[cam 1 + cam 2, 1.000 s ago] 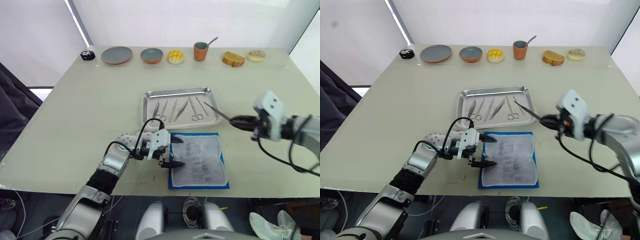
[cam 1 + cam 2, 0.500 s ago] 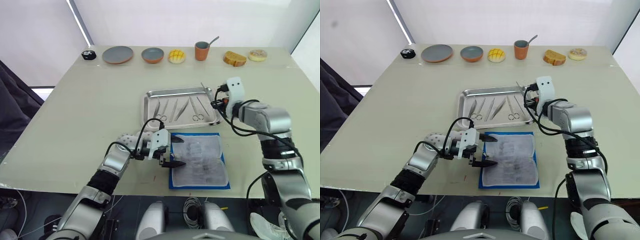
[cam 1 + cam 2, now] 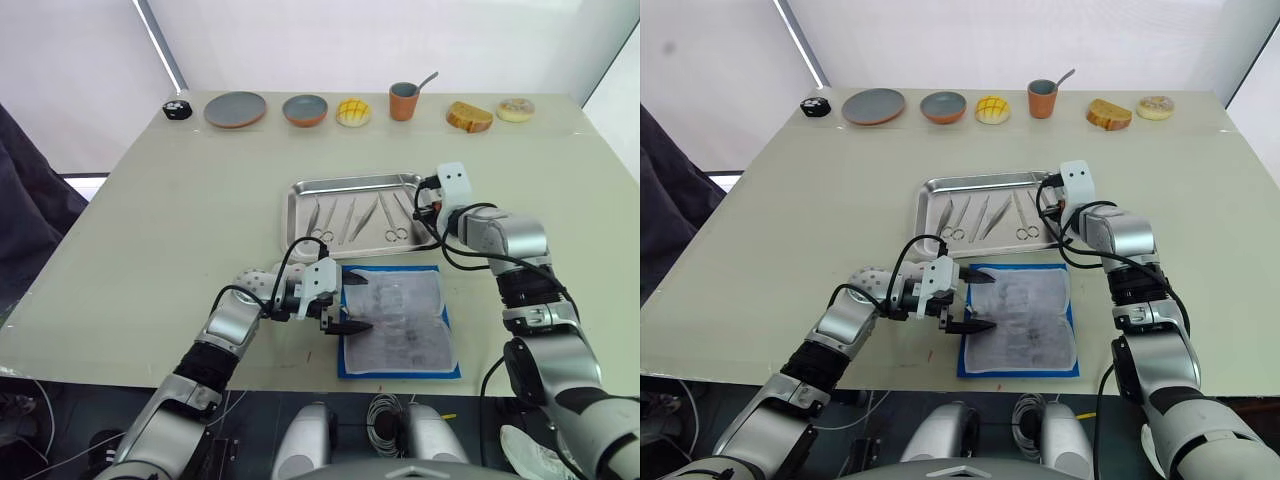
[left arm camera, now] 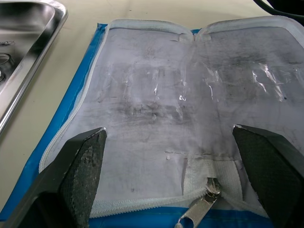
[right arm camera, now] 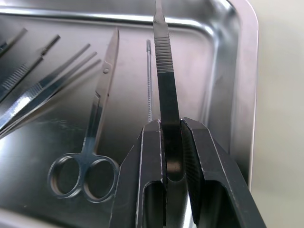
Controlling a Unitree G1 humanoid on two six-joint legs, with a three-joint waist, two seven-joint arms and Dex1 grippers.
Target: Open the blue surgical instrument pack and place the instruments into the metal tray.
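A: Beige table (image 3: pixel 180 190) by a white wall; far edge has grey plates, a cup w/ spoon, bread items. Metal tray (image 3: pixel 362 185) sits mid-table, blue surgical instrument pack (image 3: pixel 398 325) just in front of it, unzipped and lying flat, clear inner layer up.

B: What's changed in the last sec?

A: Right arm. A sec ago it's out wide to the right w/ a slim dark-handled instrument sticking out of the fingers. Half a sec ago it's at the tray's right rim. Now right gripper (image 5: pixel 170 142) is over the tray's right end, fingers narrow, clamped on that scalpel-type handle (image 5: pixel 164 66), tip pointing over the tray floor.

B: Left side?

A: No change. Left gripper (image 4: pixel 175 156) is spread wide, parked over the pack's near-left edge by the zipper pull (image 4: pixel 195 209), pinning nothing that I can see.

B: Pack contents?

A: Pockets look empty in the left wrist view. Tray holds scissors (image 5: pixel 92 142), tweezers (image 5: pixel 42 95), a thin probe (image 5: pixel 149 80), lying side by side.

B: So what does it mean?

A: My read: this is prob the last piece, carried over and not yet released. Task nearly done. Next needs a lower and an opening of the fingers so the handle drops beside the probe, not across the rim or onto the scissors.
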